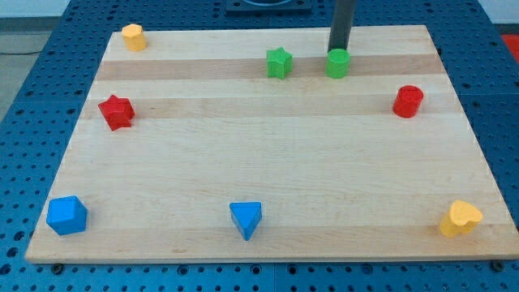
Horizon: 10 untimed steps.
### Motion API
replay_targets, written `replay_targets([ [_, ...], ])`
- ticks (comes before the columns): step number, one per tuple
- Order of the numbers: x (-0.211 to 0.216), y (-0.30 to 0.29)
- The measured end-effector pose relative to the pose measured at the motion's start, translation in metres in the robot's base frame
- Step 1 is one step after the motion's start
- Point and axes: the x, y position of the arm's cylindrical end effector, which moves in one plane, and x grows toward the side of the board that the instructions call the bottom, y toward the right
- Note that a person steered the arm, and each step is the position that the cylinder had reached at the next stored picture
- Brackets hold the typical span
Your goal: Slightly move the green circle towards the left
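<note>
The green circle (pixel 338 63) sits near the view's top, right of centre, on the wooden board (pixel 268 162). A green star (pixel 279 62) lies just to its left. My tip (pixel 336 50) comes down from the view's top and ends right behind the green circle's top edge, touching or nearly touching it.
A yellow block (pixel 134 36) is at the top left, a red star (pixel 117 112) at the left, a red cylinder (pixel 408 101) at the right, a blue cube (pixel 66 215) at bottom left, a blue triangle (pixel 246 219) at bottom centre, a yellow heart (pixel 461 218) at bottom right.
</note>
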Motion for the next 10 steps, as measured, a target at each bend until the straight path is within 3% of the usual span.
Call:
replay_targets([
  [1,0.002,0.049],
  [2,0.015,0.058],
  [4,0.042,0.056],
  [10,0.043,0.002],
])
